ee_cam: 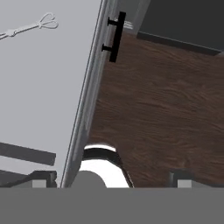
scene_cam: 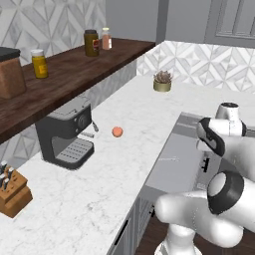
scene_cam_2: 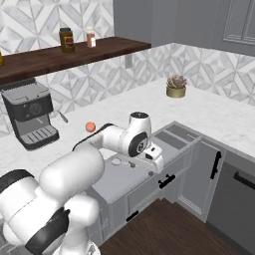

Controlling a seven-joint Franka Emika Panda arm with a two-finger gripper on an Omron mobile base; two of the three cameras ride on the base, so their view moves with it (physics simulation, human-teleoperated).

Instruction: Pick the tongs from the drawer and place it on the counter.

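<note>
The drawer (scene_cam_2: 112, 182) stands pulled out below the counter (scene_cam: 99, 169), its flat grey inside bare but for the tongs. The slim silver tongs (ee_cam: 30, 26) lie flat inside it; they show at the top left of the hand view and near the drawer's middle in the right base view (scene_cam_2: 122, 162). My gripper (ee_cam: 113, 179) hangs open over the drawer's front edge, pointing down, with nothing between its fingertips (ee_cam: 43, 177). The tongs lie off to one side of it, apart from both fingers. The drawer's black handle (ee_cam: 114, 37) shows beside the wooden floor.
On the counter are a small orange ball (scene_cam: 117, 131), a coffee machine (scene_cam: 64, 137), a knife block (scene_cam: 12, 194) and a potted plant (scene_cam: 162, 81). A dark wooden shelf (scene_cam: 74, 74) with jars runs above. A cabinet door (scene_cam_2: 201, 177) stands right of the drawer.
</note>
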